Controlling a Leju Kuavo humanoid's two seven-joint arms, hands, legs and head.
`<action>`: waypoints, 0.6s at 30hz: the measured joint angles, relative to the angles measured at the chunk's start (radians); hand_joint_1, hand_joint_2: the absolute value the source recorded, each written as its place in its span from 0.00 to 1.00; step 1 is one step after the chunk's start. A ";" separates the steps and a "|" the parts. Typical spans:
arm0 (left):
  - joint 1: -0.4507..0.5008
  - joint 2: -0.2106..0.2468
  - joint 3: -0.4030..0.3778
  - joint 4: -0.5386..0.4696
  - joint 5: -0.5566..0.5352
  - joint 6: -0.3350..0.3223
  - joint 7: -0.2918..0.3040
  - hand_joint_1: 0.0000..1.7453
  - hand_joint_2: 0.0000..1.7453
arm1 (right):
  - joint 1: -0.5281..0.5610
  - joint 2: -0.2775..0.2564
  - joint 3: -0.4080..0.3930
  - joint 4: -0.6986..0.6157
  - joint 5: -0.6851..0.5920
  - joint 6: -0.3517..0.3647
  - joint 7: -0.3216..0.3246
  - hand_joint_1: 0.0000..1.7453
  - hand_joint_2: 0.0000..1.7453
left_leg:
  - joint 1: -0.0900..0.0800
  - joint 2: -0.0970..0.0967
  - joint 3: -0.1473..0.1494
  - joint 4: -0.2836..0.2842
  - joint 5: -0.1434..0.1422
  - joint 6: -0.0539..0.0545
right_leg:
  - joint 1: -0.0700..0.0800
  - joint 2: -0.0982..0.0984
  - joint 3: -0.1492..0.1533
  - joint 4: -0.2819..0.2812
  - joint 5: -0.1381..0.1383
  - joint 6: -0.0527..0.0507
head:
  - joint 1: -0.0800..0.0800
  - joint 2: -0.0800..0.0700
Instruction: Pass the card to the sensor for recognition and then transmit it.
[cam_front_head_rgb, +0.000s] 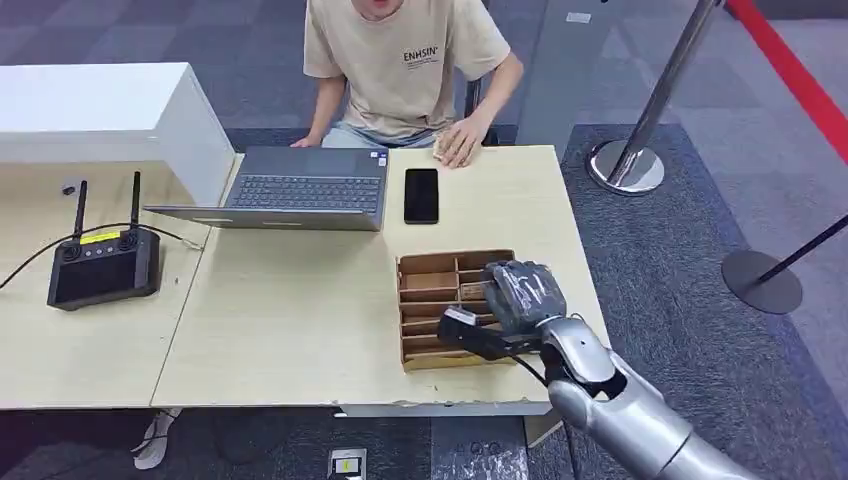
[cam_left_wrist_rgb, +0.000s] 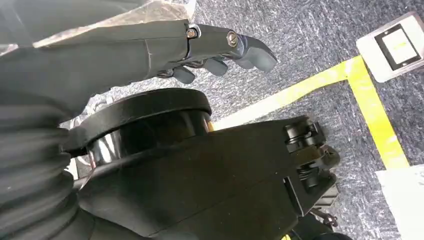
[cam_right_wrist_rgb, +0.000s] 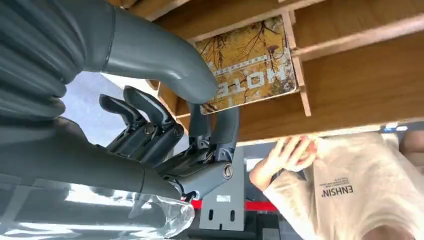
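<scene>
Pale wood desk (cam_front_head_rgb: 300, 320) on a grey carpet sets the stage, and the landmark on it is the brown compartmented organiser box (cam_front_head_rgb: 428, 280) near the desk's right edge. Right over that box sits the right hand (cam_front_head_rgb: 522, 292), plastic-wrapped and reaching in from the robot's side. Up close in the right wrist view, the card (cam_right_wrist_rgb: 250, 70), a gold-brown hotel card printed with branches, is held in the right hand above the box's thin wooden dividers. The grey thumb (cam_right_wrist_rgb: 165, 65) lies over the card's near end and two dark fingers (cam_right_wrist_rgb: 227, 125) come up at its edge from the other side, so the hand looks pinched on the card, card up out of its slot.

Beyond the box, a black phone (cam_front_head_rgb: 421, 195) lies flat, with an open laptop (cam_front_head_rgb: 300, 188) just beside it. Well off to the box's left rests a black controller with two antennas (cam_front_head_rgb: 102, 262). A person in a beige T-shirt (cam_front_head_rgb: 405, 60) sits at the far side, one hand on the desk.

Left hand (cam_left_wrist_rgb: 220, 52) hangs over carpet with yellow tape (cam_left_wrist_rgb: 350, 90), fingers wide open, holding nothing.
</scene>
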 joint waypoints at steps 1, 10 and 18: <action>0.000 0.000 0.000 0.000 0.000 0.000 0.000 0.00 1.00 | 0.000 0.001 -0.001 0.002 -0.008 -0.014 -0.007 1.00 1.00 | 0.000 0.000 0.000 0.000 0.000 0.000 | 0.000 0.000 0.000 0.000 0.000 0.000 | 0.000 0.000; 0.000 0.000 0.000 0.000 -0.002 0.000 0.000 0.00 1.00 | -0.007 0.015 -0.040 -0.005 -0.056 -0.130 -0.066 1.00 1.00 | 0.000 0.000 0.000 0.000 0.000 0.000 | 0.000 0.000 0.000 0.000 0.000 0.000 | 0.000 0.000; 0.000 0.000 0.000 0.000 -0.002 -0.010 0.000 0.00 1.00 | -0.020 0.027 -0.078 -0.020 -0.015 -0.228 -0.089 1.00 1.00 | 0.000 0.000 0.000 0.000 0.000 0.000 | 0.000 0.000 0.000 0.000 0.000 0.000 | 0.000 0.000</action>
